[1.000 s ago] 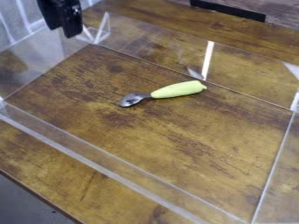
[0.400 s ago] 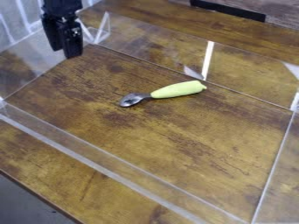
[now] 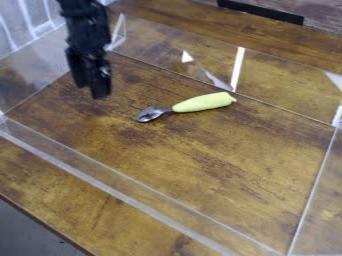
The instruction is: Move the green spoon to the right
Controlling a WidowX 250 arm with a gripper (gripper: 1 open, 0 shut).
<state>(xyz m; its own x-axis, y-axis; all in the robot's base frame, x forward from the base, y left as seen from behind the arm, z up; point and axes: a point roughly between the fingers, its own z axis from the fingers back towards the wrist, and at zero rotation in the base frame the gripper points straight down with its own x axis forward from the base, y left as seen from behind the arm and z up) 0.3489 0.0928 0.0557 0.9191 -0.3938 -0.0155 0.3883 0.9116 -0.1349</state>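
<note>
The green spoon (image 3: 191, 105) lies flat on the wooden floor of a clear-walled box, its yellow-green handle pointing up-right and its small silver bowl (image 3: 150, 116) at the lower left. My gripper (image 3: 98, 88) hangs straight down to the left of the spoon, a short gap away from the bowl and just above the wood. Its black fingers (image 3: 91, 76) are close together, nearly shut, with nothing between them.
Clear acrylic walls (image 3: 160, 205) enclose the wooden surface on all sides, with a low front wall and a taller back wall (image 3: 238, 70). Open wood stretches right of the spoon toward the right wall (image 3: 318, 190).
The gripper has come down and to the right from the upper left corner toward the spoon's bowl. The spoon has not moved.
</note>
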